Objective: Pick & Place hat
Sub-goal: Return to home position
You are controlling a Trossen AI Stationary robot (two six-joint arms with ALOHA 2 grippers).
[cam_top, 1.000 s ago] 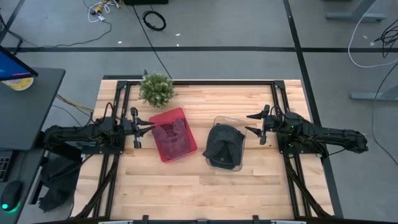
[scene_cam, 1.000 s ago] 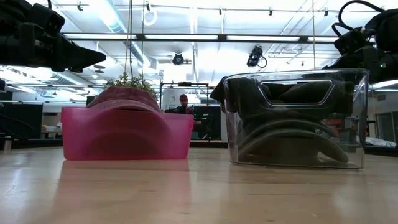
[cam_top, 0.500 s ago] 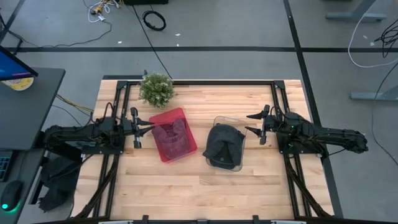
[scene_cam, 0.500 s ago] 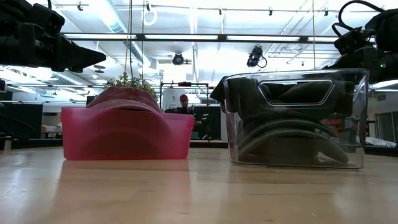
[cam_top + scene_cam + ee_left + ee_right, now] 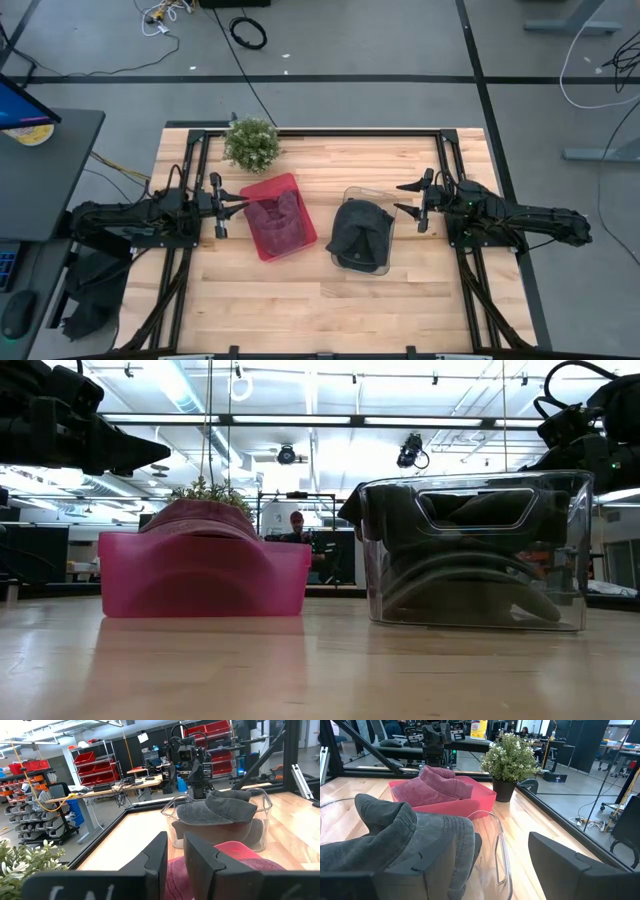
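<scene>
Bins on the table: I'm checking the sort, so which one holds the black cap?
The transparent bin, on the right arm's side, holds the black cap. The red bin beside it holds a maroon cap instead.

1. The left bin (image 5: 266, 181) and the right bin (image 5: 372, 190) stand side by side, apart, midway on the surface (image 5: 300, 300).
2. A first cap (image 5: 278, 220) lies in the left bin; a second cap (image 5: 358, 232) lies in the right bin, overhanging its left rim.
3. The plant (image 5: 251, 143) stands behind the left bin, near the surface's far edge.
4. The left gripper (image 5: 240, 205) is just left of the left bin; the right gripper (image 5: 405, 198) is just right of the right bin.
</scene>
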